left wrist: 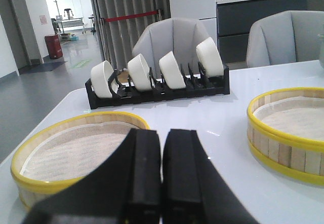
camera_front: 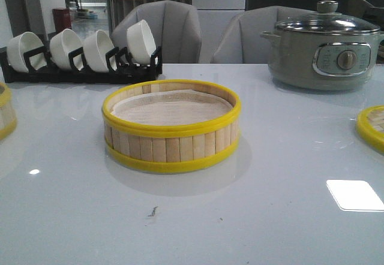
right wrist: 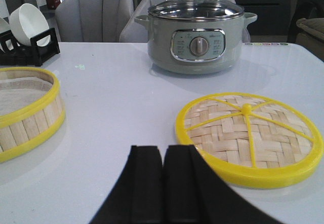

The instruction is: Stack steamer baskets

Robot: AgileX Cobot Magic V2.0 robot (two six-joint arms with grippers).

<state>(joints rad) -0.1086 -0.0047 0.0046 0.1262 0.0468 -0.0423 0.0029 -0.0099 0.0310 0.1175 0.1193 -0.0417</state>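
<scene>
One steamer basket [camera_front: 171, 126] with yellow rims and a white liner sits in the middle of the table; it also shows as the right-hand basket [left wrist: 287, 130] in the left wrist view and the basket [right wrist: 25, 111] in the right wrist view. A second steamer basket [left wrist: 71, 150] lies at the table's left edge, seen as a sliver [camera_front: 5, 111] in the front view. The woven lid [right wrist: 249, 137] lies flat at the right, its edge [camera_front: 372, 127] showing in front. My left gripper [left wrist: 162, 135] is shut and empty just beside the second basket. My right gripper [right wrist: 164, 150] is shut and empty beside the lid.
A black rack of white bowls [camera_front: 81, 55] stands at the back left. A grey electric pot with a glass lid [camera_front: 324, 48] stands at the back right. Grey chairs [camera_front: 174, 31] stand behind the table.
</scene>
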